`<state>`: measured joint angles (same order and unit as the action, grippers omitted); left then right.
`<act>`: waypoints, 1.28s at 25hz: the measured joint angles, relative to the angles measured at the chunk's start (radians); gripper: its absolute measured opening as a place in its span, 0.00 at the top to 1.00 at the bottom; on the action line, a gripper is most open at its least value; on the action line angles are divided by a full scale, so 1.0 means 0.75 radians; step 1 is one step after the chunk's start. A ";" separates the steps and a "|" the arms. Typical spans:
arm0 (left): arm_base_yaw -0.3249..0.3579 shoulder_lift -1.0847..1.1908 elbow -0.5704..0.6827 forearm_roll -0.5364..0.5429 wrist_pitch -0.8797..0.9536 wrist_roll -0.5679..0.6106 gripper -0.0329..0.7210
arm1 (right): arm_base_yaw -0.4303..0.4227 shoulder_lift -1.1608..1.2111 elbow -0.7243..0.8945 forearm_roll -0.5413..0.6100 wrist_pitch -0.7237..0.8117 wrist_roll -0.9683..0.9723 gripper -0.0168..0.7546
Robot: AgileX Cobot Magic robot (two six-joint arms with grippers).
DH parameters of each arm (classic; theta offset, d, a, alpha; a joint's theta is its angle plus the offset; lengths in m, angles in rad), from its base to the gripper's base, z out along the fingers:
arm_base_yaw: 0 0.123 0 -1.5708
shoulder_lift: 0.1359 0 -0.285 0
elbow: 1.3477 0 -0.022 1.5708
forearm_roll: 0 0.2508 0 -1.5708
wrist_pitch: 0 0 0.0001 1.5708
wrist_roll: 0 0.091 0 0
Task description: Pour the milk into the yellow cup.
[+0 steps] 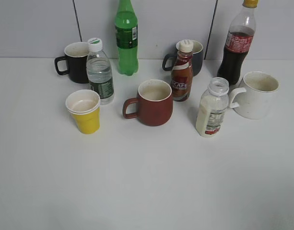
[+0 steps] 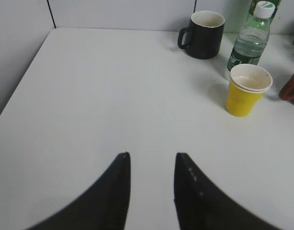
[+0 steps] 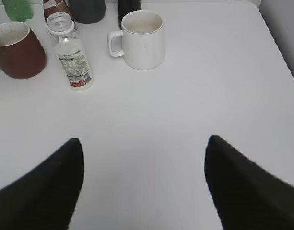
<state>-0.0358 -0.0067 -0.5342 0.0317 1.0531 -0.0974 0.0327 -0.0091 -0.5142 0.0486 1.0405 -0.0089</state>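
Milk bottle (image 1: pixel 212 109) stands upright and capless between our brick-red mug (image 1: pixel 152 102) and white mug (image 1: pixel 254 94), the CAFE bottle (image 1: pixel 182 72) just behind. Yellow cup (image 1: pixel 84 111) sits left, beside the water bottle (image 1: pixel 99 71). Our right gripper (image 3: pixel 142 182) gapes wide, well short of the milk; our left gripper (image 2: pixel 151 165) is slightly parted, empty.

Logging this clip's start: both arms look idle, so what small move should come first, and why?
Probably the right pincer should advance toward the milk bottle. Its jaws are already wide open and hold nothing, and the bottle stands upright and uncapped ahead on its side of the table, beside the white mug. The yellow cup sits far left, nearer the left pincer.
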 joint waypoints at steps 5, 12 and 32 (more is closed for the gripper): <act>0.000 0.000 0.000 0.000 0.000 0.000 0.64 | 0.000 0.000 0.000 0.001 0.000 0.000 0.22; -0.006 0.000 0.000 -0.003 0.000 0.000 0.64 | 0.000 0.000 0.001 0.031 0.000 0.000 0.22; -0.115 0.799 0.192 0.000 -1.659 0.000 0.64 | 0.039 0.483 0.078 0.208 -0.925 -0.374 0.22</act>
<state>-0.1219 0.5927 -0.3902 0.0318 -0.1911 -0.0974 0.0621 0.3532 -0.4554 0.2045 0.3470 -0.2891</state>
